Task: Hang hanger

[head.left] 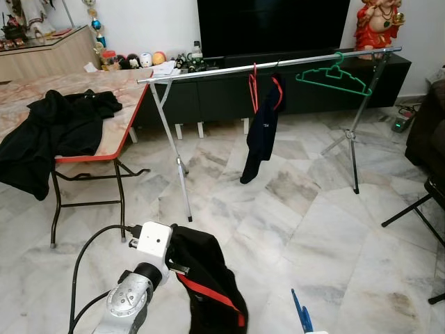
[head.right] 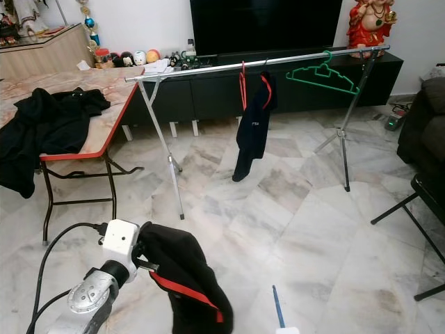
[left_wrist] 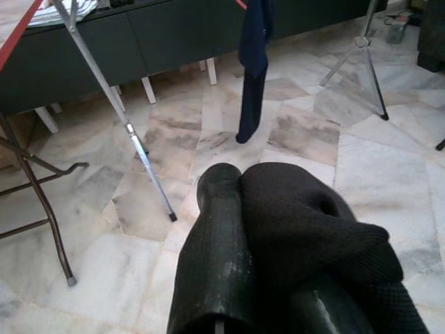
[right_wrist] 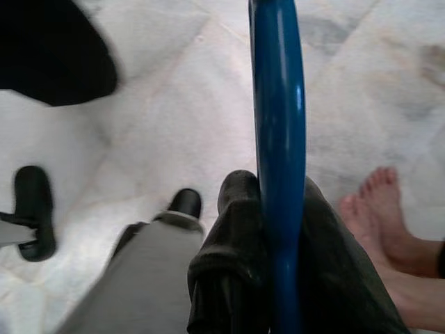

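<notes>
From the head views, one silver drying rail (head.left: pixel 229 67) spans the room on two folding stands. Three hangers hang on it: an empty red hanger (head.left: pixel 254 87), a hanger carrying a dark garment (head.left: pixel 261 136), and an empty green hanger (head.left: pixel 332 76) further to the right. One folding table (head.left: pixel 118 118) stands at left with one black garment heap (head.left: pixel 52 132) on it. Low down, the left gripper (head.left: pixel 182 259) is raised before the robot with a black, red-trimmed cloth (head.left: pixel 208 282) draped over it. A blue hanger (head.left: pixel 302 313) pokes up at the bottom right.

In the left wrist view, the two fingers (left_wrist: pixel 222 257) lie close together, the black cloth bunched over one; whether they pinch it cannot be told.

In the right wrist view, the right gripper (right_wrist: pixel 268 229) is closed around the blue hanger's bar, which runs up between its fingers. A person's two bare feet (right_wrist: pixel 389 229) stand on the marble floor (right_wrist: pixel 174 118).
</notes>
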Available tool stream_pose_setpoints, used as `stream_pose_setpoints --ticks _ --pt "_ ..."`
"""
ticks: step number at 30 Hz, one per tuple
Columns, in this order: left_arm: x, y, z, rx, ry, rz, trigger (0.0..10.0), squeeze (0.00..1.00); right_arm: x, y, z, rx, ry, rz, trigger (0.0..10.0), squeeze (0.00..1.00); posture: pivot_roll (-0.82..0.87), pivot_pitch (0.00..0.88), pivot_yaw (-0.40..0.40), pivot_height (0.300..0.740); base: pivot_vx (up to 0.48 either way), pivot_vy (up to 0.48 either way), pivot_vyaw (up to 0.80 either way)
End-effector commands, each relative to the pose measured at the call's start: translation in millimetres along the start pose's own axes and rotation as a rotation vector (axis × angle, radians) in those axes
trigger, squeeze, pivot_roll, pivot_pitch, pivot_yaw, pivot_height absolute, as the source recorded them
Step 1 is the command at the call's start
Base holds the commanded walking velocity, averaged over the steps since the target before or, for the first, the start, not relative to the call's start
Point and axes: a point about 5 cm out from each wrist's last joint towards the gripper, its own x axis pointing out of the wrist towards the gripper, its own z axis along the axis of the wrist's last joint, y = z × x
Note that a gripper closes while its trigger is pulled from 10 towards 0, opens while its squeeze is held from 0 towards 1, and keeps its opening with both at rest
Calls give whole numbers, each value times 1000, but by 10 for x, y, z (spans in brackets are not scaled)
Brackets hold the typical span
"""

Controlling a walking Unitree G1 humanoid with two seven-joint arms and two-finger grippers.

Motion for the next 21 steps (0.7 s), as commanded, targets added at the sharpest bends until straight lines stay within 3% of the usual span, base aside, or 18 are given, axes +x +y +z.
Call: stream_pose_setpoints --ticks 1,4,6,8,13,21 --pt "-2 31 4 -10 -2 15 10000 0 -8 35 -31 -1 14 3 10000 0 -69 17 79 740 0 0 0" --pt "-3 5 4 -14 -3 9 10000 0 -9 -123 -100 21 6 -31 10000 0 -70 14 81 740 0 0 0" --pt "-5 3 3 -15 -3 7 10000 0 -38 -407 -279 73 17 -78 10000 0 -70 9 82 740 0 0 0" --pt "-6 3 1 -17 -2 6 10000 0 -63 -567 -356 109 13 -104 10000 0 -70 9 82 740 0 0 0" --pt "-10 7 -3 -18 1 4 10000 0 -68 -586 -350 90 -7 -95 10000 0 -71 2 86 740 0 328 0" --pt "-2 -16 4 -15 2 -10 10000 0 -47 -462 -251 89 -40 -69 10000 0 -70 4 89 740 0 480 0"
